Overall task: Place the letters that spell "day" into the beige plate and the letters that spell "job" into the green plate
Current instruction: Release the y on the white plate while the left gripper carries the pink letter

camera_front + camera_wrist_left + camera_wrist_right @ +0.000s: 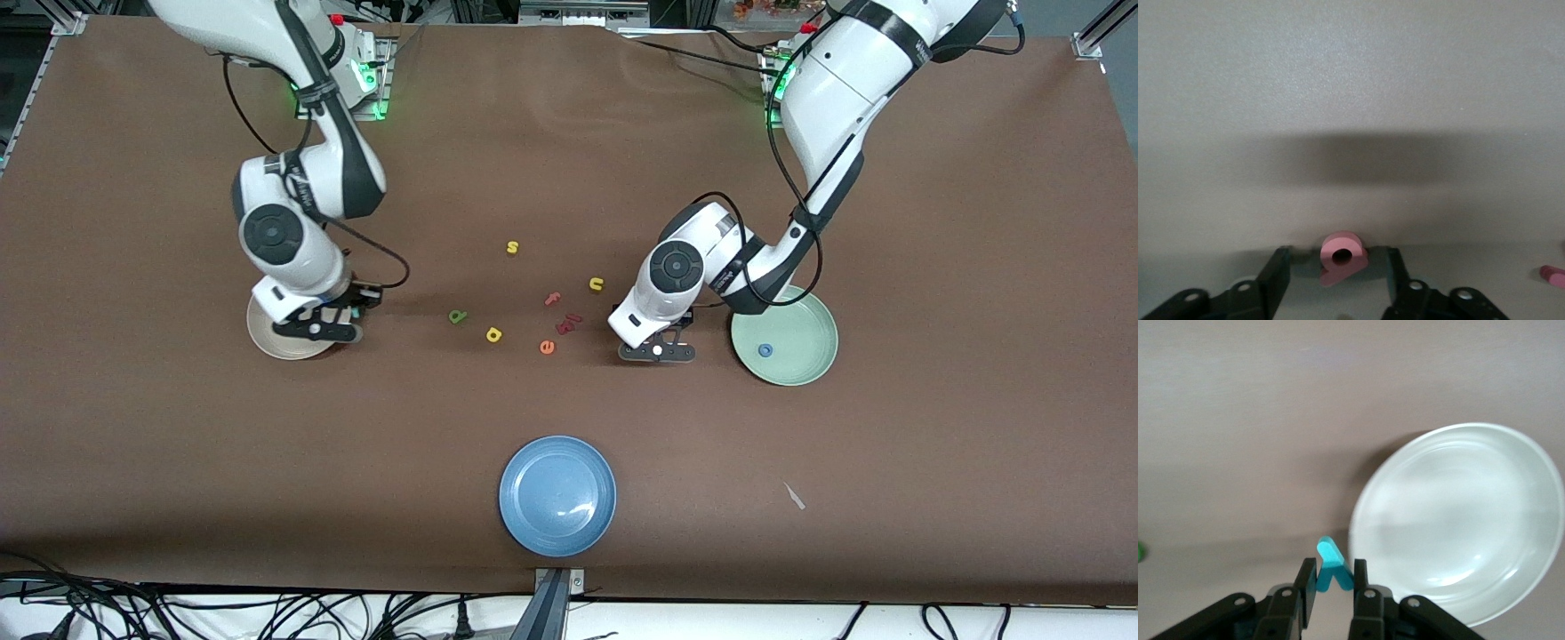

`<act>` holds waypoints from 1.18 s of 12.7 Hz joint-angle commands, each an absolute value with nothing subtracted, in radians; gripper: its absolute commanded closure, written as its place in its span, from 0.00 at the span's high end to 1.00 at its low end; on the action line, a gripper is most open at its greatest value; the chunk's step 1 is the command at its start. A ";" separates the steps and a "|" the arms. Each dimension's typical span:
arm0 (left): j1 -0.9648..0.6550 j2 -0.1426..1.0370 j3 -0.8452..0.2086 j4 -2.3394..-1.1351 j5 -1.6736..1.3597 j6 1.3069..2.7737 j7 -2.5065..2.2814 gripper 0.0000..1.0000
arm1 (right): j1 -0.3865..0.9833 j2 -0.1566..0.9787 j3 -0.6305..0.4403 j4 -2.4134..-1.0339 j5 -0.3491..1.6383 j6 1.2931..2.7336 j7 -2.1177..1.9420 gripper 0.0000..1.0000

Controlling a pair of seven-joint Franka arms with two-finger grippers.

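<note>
My right gripper hangs over the rim of the beige plate, shut on the teal "y". My left gripper is down at the table beside the green plate. It is open, with a finger on each side of the salmon-red "b" and a gap showing on both sides. The blue "o" lies in the green plate. The green "d" and yellow "a" lie on the table between the two plates.
Between the arms lie a yellow "s", a yellow "u", a pink "f", an orange "e" and a dark red piece. A blue plate sits nearest the front camera.
</note>
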State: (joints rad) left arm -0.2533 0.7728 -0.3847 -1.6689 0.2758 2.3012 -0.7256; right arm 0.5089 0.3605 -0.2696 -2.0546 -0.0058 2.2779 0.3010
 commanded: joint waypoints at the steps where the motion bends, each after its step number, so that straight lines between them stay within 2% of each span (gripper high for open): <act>1: -0.250 0.784 -0.390 -1.649 0.310 2.299 -0.733 0.29 | 0.425 0.383 -0.265 -2.054 -0.002 2.284 0.172 0.01; 2: -0.250 0.782 -0.391 -1.649 0.311 2.299 -0.733 0.08 | 0.405 0.393 -0.265 -2.054 0.005 2.301 0.128 0.06; 3: -0.250 0.781 -0.390 -1.648 0.311 2.299 -0.732 0.00 | 0.399 0.396 -0.265 -2.054 0.026 2.302 0.121 0.51; 4: -0.249 0.776 -0.391 -1.647 0.311 2.295 -0.732 0.00 | 0.400 0.397 -0.264 -2.054 0.056 2.303 0.123 0.92; 5: -0.244 0.769 -0.391 -1.644 0.311 2.290 -0.732 0.00 | 0.403 0.397 -0.262 -2.051 0.070 2.296 0.124 1.00; 8: -0.200 0.724 -0.397 -1.640 0.304 2.245 -0.710 0.00 | 0.431 0.397 -0.241 -2.022 0.071 2.284 0.214 1.00; 13: -0.075 0.623 -0.399 -1.654 0.296 2.044 -0.410 0.00 | 0.430 0.448 -0.083 -1.936 0.072 2.284 0.562 1.00; 15: -0.019 0.598 -0.399 -1.693 0.296 2.011 -0.313 0.03 | 0.430 0.489 -0.039 -1.873 0.071 2.273 0.668 1.00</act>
State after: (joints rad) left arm -0.0656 0.6441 -0.3878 -1.6292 0.2759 2.0300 -0.3949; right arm 0.4354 0.4309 -0.0692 -1.9542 0.0572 2.2946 0.5936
